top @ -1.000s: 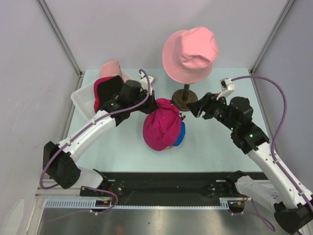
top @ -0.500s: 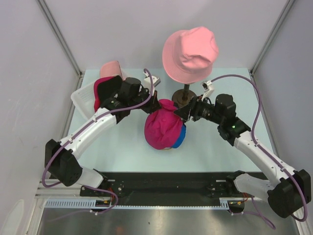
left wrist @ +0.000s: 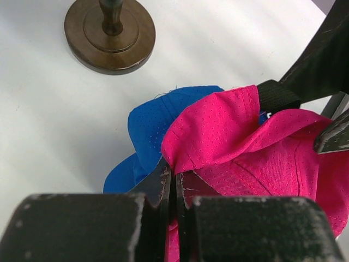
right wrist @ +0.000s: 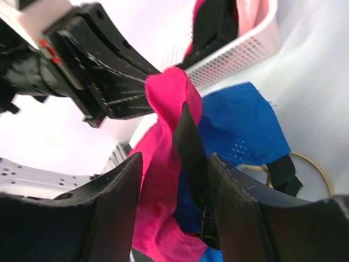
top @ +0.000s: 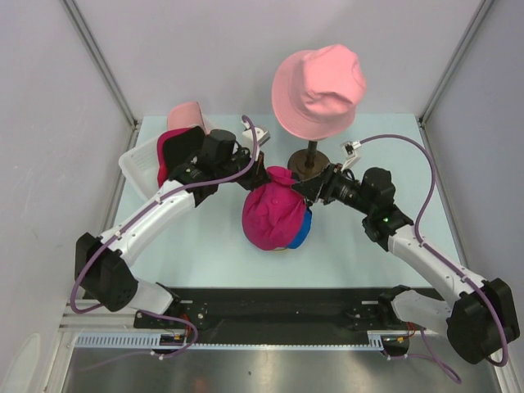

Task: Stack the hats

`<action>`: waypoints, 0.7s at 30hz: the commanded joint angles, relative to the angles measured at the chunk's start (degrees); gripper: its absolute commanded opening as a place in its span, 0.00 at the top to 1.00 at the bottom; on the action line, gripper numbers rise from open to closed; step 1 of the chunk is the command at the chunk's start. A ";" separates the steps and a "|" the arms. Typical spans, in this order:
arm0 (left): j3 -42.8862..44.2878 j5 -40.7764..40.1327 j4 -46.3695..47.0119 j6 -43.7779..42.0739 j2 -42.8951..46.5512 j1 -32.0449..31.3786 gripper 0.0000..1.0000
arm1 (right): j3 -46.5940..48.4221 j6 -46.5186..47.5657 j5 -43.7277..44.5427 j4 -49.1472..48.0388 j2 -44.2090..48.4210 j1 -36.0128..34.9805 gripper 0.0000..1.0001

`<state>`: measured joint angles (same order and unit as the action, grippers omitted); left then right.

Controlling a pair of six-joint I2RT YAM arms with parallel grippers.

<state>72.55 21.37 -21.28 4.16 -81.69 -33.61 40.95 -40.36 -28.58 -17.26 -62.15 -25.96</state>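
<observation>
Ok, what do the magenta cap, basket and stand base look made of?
Magenta cap: soft matte mesh fabric; tiny perforations show and it folds. Basket: white moulded plastic, likely, going by its even slats. Stand base: dark brown with a smooth sheen and turned rings, probably varnished wood, though coated metal is possible.

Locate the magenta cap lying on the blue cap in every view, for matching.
Top external: magenta cap at picture centre, slightly low.
Left wrist: cap lower right, pinched in the left claw.
Right wrist: cap centre-left, strap between the open right claw's fingers.
Shared landmark: the blue cap beneath it, visible in all three.
</observation>
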 commanded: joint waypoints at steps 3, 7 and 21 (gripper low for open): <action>-0.13 2.54 1.85 -1.00 2.32 0.03 1.00 | -1.05 -4.81 -1.66 -11.22 0.36 0.64 0.47; -0.40 2.19 1.94 -1.09 2.59 0.03 1.00 | -0.96 -5.52 -0.96 -11.75 -0.25 0.64 0.55; -0.13 0.79 2.73 -0.74 2.59 0.03 1.00 | 1.15 -2.53 3.87 2.10 5.62 0.55 1.00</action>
<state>72.20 21.43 -20.88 4.01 -81.06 -33.61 40.10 -44.91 -28.08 -20.47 -61.19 -25.54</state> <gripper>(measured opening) 0.045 0.014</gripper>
